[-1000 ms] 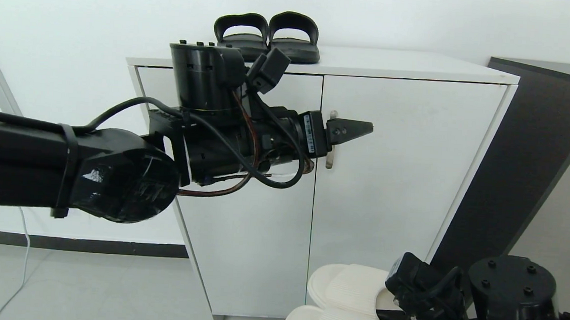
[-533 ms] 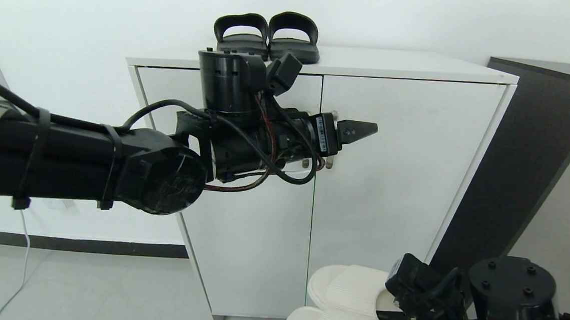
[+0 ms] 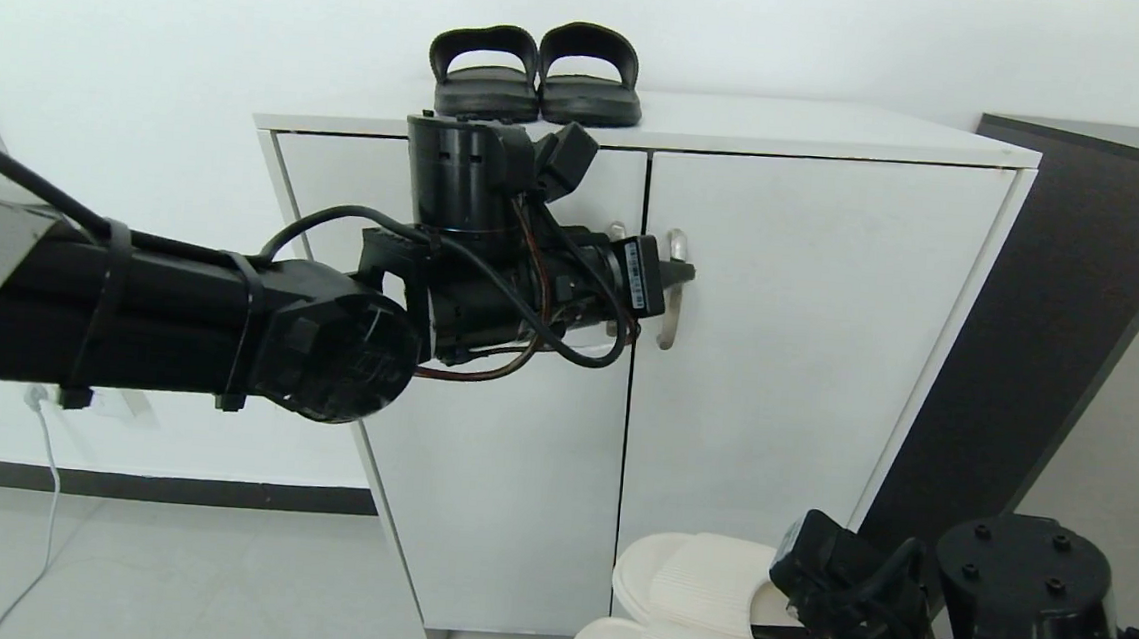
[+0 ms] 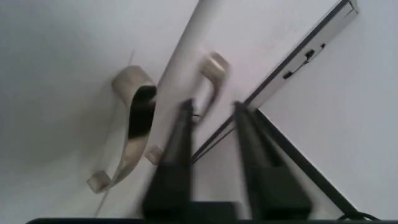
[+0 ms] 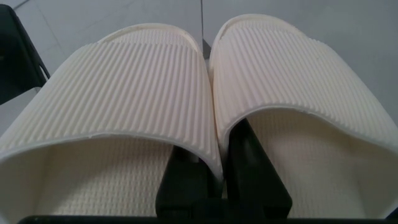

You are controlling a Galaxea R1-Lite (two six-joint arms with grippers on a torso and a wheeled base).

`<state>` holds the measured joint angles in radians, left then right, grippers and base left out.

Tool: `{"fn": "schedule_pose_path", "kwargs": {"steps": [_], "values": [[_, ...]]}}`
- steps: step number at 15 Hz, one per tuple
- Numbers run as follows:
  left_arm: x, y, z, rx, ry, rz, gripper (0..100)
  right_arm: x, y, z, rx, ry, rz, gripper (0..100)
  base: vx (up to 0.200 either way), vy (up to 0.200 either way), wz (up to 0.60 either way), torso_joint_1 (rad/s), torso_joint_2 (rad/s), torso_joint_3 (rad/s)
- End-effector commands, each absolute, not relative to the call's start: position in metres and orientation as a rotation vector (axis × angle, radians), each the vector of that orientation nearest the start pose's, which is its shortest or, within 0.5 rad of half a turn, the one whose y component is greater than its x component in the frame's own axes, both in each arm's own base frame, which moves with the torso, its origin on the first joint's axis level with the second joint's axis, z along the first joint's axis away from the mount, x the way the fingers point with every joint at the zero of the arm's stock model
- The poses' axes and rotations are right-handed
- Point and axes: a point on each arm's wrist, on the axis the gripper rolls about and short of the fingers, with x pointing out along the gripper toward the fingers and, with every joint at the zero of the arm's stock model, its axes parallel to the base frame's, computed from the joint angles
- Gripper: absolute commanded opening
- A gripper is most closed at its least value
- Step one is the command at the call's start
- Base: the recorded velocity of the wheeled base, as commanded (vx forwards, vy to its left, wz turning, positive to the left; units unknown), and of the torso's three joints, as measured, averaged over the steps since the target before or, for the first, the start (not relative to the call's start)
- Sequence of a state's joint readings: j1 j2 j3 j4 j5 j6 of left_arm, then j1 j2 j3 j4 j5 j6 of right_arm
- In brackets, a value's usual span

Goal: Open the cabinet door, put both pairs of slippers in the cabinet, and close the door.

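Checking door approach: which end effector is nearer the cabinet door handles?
Left. Left end effector is at the handles; right end effector is far below, holding white slippers.

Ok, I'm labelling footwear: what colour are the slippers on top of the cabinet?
The slippers are black, best seen in the head view.

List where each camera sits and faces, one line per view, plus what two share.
Head: on the head, facing forward at the cabinet; both arms show.
Left wrist: on the left arm, looking along open fingers at the door handles.
Right wrist: on the right arm, looking along fingers at white slippers.
Shared: head and right wrist both show the white slippers.
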<state>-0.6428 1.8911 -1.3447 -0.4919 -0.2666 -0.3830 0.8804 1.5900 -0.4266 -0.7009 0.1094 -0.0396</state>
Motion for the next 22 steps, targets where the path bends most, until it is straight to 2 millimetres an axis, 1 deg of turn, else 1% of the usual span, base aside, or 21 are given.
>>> {"fn": "schedule_pose_path", "kwargs": {"steps": [1,5,8,12,13,14,15,18,22], "values": [[0.295,-0.229,0.258,-0.35,0.222,-0.89,0,0.146,0.182,0.123,-0.214,0.426,1.002,0,0.0,0.0,0.0,0.0,0.0,0.0],[0.279,-0.219,0.259,-0.348,0.232,-0.897,0,0.138,0.177,0.115,-0.228,0.4,1.101,0,0.0,0.0,0.0,0.0,0.0,0.0],[0.258,-0.216,0.262,-0.346,0.233,-0.93,0,0.132,0.172,0.111,-0.231,0.359,1.183,0,0.0,0.0,0.0,0.0,0.0,0.0],[0.224,-0.217,0.268,-0.345,0.227,-0.982,0,0.132,0.172,0.11,-0.231,0.358,1.188,0,0.0,0.0,0.0,0.0,0.0,0.0],[0.221,-0.215,0.269,-0.346,0.223,-0.978,0,0.132,0.172,0.11,-0.232,0.36,1.188,0,0.0,0.0,0.0,0.0,0.0,0.0],[0.219,-0.213,0.27,-0.347,0.218,-0.976,0,0.132,0.172,0.11,-0.232,0.36,1.188,0,0.0,0.0,0.0,0.0,0.0,0.0],[0.221,-0.211,0.271,-0.35,0.215,-0.967,0,0.132,0.172,0.11,-0.232,0.36,1.188,0,0.0,0.0,0.0,0.0,0.0,0.0],[0.235,-0.203,0.269,-0.357,0.213,-0.92,0,0.132,0.172,0.11,-0.233,0.357,1.187,0,0.0,0.0,0.0,0.0,0.0,0.0],[0.248,-0.195,0.269,-0.361,0.205,-0.881,0,0.132,0.172,0.11,-0.235,0.359,1.19,0,0.0,0.0,0.0,0.0,0.0,0.0]]}}
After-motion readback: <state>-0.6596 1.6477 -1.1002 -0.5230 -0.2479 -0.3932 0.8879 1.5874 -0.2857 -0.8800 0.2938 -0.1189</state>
